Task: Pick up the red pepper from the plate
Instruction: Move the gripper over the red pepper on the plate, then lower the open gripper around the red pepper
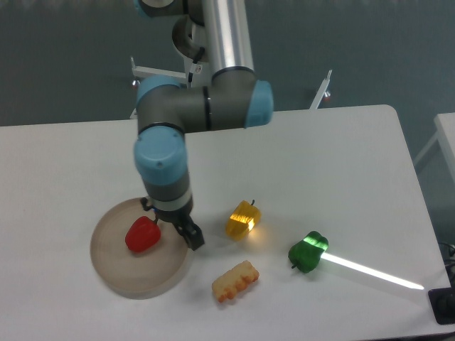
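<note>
The red pepper (142, 235) lies on the beige plate (135, 275) at the table's front left, its dark stem visible beside the gripper. My gripper (194, 240) hangs from the blue and grey wrist over the right side of the plate. It is just right of the pepper and apart from it. Its dark fingers are spread wide apart, with nothing seen held between them.
A yellow pepper (242, 220) sits right of the plate and a green pepper (308, 252) farther right. A pale orange lumpy food piece (235, 280) lies in front of them. The arm's base post (213, 42) stands at the back.
</note>
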